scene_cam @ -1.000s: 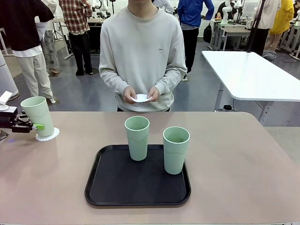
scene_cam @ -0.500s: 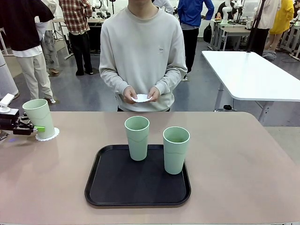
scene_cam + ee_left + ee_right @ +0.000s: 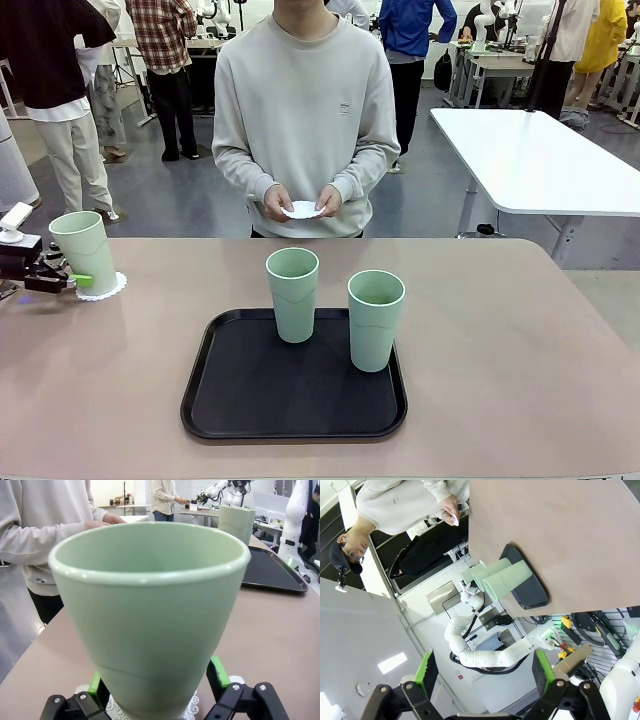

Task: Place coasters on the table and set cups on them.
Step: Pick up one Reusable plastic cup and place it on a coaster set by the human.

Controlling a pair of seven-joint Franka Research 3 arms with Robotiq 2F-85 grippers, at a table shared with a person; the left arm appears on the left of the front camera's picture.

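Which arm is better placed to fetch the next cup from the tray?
Probably the right: the right gripper is open and empty, while the left gripper flanks a cup standing on a coaster, well left of the tray.

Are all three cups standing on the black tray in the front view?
No: two cups stand on the tray, while the third cup sits on a coaster at the left edge of the table.
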